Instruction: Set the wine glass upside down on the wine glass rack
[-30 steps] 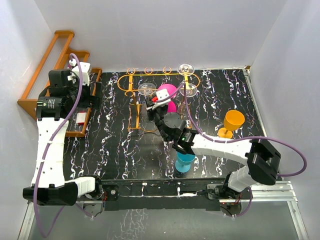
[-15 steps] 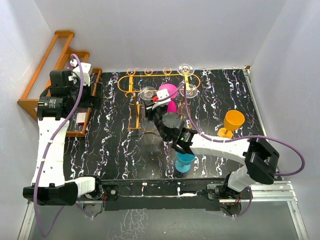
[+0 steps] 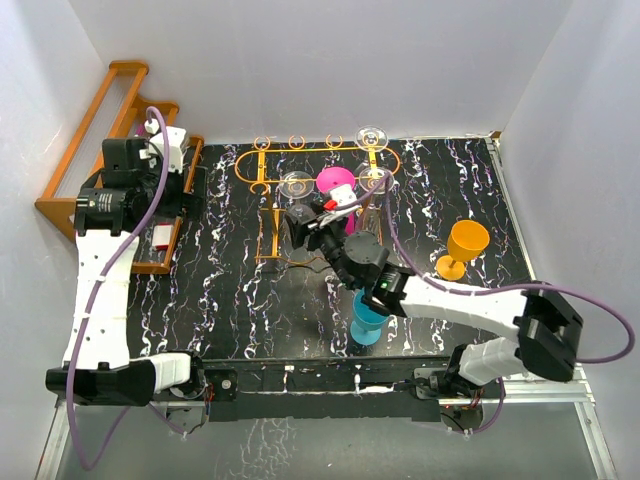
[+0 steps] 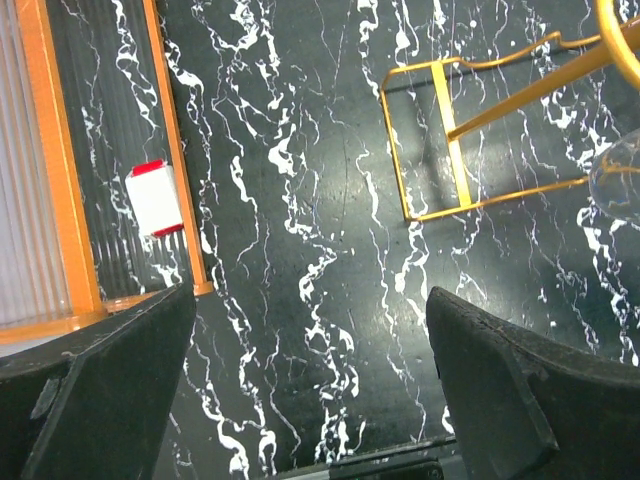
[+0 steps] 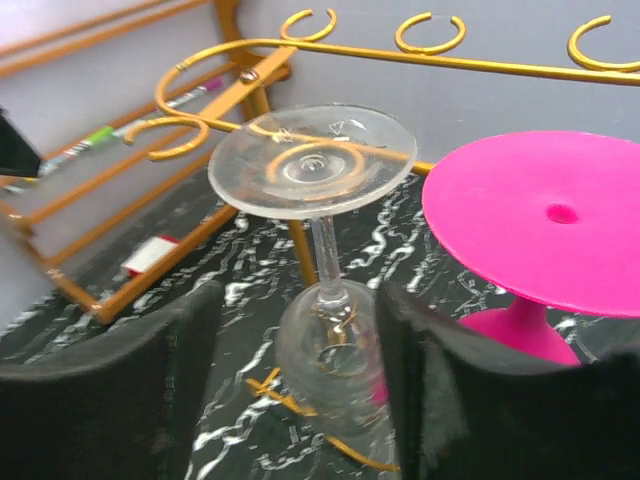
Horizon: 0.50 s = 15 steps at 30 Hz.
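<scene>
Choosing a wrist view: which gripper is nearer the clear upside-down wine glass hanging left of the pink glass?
Right. The right gripper sits open just before the clear wine glass; the left gripper hovers far to its left, by the brown wooden rack.

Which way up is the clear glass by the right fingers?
Upside down: the clear glass has its flat foot on top and bowl underneath.

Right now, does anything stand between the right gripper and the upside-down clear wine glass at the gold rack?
Nothing visible. The clear wine glass is directly ahead of the open right gripper; the pink glass stands to its side, outside the path.
</scene>
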Motion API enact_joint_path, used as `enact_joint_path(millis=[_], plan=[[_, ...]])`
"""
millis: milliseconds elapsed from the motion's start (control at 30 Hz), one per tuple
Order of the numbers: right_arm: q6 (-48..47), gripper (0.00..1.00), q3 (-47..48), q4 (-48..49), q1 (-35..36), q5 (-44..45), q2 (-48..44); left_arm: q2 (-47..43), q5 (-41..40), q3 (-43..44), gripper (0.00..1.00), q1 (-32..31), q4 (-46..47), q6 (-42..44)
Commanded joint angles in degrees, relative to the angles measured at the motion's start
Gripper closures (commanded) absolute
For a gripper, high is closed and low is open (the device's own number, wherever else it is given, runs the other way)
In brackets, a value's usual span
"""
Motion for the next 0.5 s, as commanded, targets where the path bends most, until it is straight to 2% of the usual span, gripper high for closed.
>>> enact_joint_path(millis=[0, 33, 67, 267, 400, 433, 467], plan=[[6.27, 0.29, -0.07, -4.88, 0.36, -6.64, -7.99, 1.48, 1.1, 9.4, 0.03, -0.26, -6.81, 2.41], [7.94, 0.1, -0.1, -7.38, 0.35, -8.0, -9.36, 2.04, 1.31, 11.35, 0.03, -0.3, -8.47, 3.28], [9.15, 0.03, -0.19, -9.81, 0.35, -10.13, -10.86, 2.56, 1.54, 13.18, 0.03, -0.27, -10.07, 4.06], [12.68, 0.02, -5.18, -17.11, 1.98, -21.6, -21.51, 2.85, 1.11, 15.2, 0.03, -0.26, -14.04, 5.42], [11.03, 0.02, -2.8, -27.54, 2.51, -22.36, -27.44, 2.35, -0.02, 13.96, 0.03, -0.18, -12.88, 3.76], [8.8, 0.02, -3.7, -26.99, 2.52, -22.6, -30.3, 2.27, -1.89, 13.82, 0.03, -0.03, -12.16, 3.32], [5.4, 0.02, -5.76, -22.48, 2.52, -23.09, -33.75, 2.25, -3.26, 14.29, 0.03, 0.13, -11.64, 3.47]])
